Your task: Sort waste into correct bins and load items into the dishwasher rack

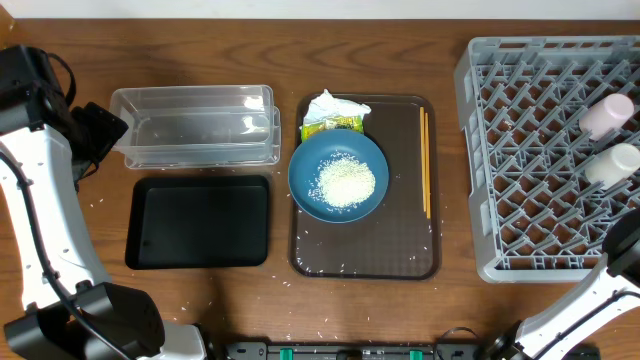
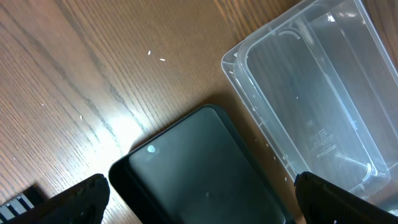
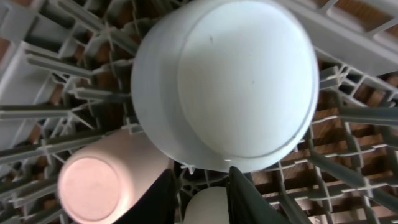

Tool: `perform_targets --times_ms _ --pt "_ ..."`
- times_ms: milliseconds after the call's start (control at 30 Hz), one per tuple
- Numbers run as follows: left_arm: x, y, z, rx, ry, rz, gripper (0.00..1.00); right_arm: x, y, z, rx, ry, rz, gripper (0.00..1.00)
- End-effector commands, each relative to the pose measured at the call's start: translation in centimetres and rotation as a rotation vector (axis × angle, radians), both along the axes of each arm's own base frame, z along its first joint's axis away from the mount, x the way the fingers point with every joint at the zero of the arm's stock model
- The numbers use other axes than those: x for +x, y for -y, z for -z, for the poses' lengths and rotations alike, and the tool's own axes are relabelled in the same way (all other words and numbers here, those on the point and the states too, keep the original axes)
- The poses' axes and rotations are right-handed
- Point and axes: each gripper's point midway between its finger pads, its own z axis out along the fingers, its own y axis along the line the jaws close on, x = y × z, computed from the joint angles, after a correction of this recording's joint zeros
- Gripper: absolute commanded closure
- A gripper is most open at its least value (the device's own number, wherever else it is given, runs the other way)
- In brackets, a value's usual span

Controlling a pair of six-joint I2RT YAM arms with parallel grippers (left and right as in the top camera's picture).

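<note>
Bright, even light comes from above; shadows on the counter (image 1: 200, 60) are short and soft. In the left wrist view a white glare streak lies on the wood beside the black tray (image 2: 205, 174), which shows one small reflected spot. Close up, the right pincer's fingers (image 3: 252, 199) look dark and blurred.
</note>
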Motion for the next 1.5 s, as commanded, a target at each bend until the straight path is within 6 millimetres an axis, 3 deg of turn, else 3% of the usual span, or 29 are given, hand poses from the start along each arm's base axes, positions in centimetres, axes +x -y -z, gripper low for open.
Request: perform_targets --times_ms 0,167,533,833,1267,1367,1467 --pt "-0.1 -0.2 -0.9 0.013 0.023 -0.014 0.02 0.3 -1.3 -0.2 0.020 0.021 -0.033 0.79" --pt "-0.1 -0.2 -0.9 0.013 0.023 -0.014 0.02 0.8 -1.4 0.4 0.018 0.035 -0.043 0.84" --pt "-0.1 -0.2 -0.9 0.013 0.023 -0.014 0.02 1.4 0.4 -0.6 -0.067 0.065 -0.014 0.87" --pt "-0.1 -0.2 -0.9 0.013 0.023 -0.014 0.02 2.0 0.4 -0.9 -0.077 0.087 -0.021 0.87" --pt "-0.1 -0.2 -0.9 0.013 0.022 -0.014 0.02 2.1 -0.3 2.2 -0.062 0.077 -0.032 0.87" --pt "-0.1 -0.2 -0.9 0.013 0.023 -0.014 0.02 2.7 -0.9 1.4 -0.041 0.114 -0.058 0.87" --pt "-0.1 -0.2 -0.9 0.013 0.022 -0.013 0.02 3.5 -2.3 -1.1 -0.004 0.199 -0.110 0.84"
